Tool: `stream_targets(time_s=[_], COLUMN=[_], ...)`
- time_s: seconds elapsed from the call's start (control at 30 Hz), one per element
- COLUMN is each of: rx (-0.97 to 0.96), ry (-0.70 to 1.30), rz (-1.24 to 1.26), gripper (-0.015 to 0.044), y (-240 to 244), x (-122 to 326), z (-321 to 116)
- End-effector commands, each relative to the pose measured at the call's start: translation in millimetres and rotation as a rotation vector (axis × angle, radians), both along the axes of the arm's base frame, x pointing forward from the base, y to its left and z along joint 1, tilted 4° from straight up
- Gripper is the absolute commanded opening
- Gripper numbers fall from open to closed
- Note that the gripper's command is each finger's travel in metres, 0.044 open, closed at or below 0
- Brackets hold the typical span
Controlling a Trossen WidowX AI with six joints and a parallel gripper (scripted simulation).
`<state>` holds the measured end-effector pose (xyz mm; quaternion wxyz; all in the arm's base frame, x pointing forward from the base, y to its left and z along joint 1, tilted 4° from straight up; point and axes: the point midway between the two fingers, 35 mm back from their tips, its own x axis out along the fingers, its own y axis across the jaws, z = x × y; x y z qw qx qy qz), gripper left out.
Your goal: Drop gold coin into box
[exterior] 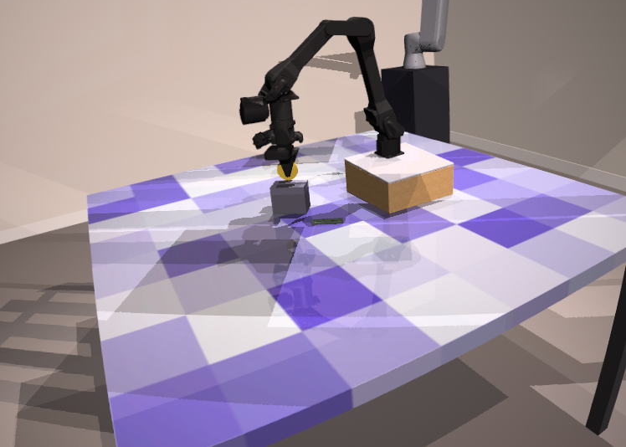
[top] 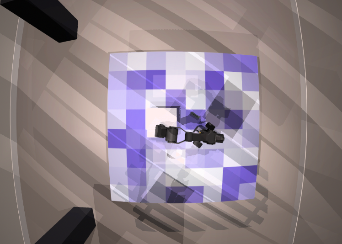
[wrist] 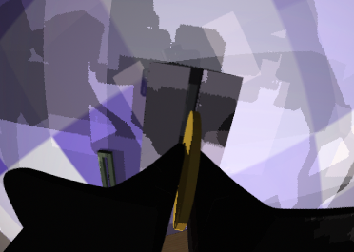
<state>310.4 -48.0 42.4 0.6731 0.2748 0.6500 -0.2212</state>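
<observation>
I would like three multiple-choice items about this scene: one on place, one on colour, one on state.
1. Where is the gold coin?
A) in the holder
B) above the box
C) on the wooden block

2. What colour is the slotted box?
A) grey
B) red
C) white

3. How is the gripper?
A) wide open
B) shut on nothing
C) shut on the coin

1 B: the gold coin hangs over the lid.
2 A: the slotted box has grey walls.
3 C: the gripper pinches the coin between its fingers.
</observation>
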Motion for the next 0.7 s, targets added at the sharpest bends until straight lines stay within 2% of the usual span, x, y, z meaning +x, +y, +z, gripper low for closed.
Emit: stream_targets(time_s=[0.0,0.57,0.67], rx=[0.000,0.001,0.000], ry=[0.002,0.002,0.000], rz=[0.002,-0.008,0.000], gripper=[0.0000,0.0000,0.0079], y=[0.2,0.6,0.4], x=[-0.1,0.3,0.4], z=[-2.9,-9.9,-7.4])
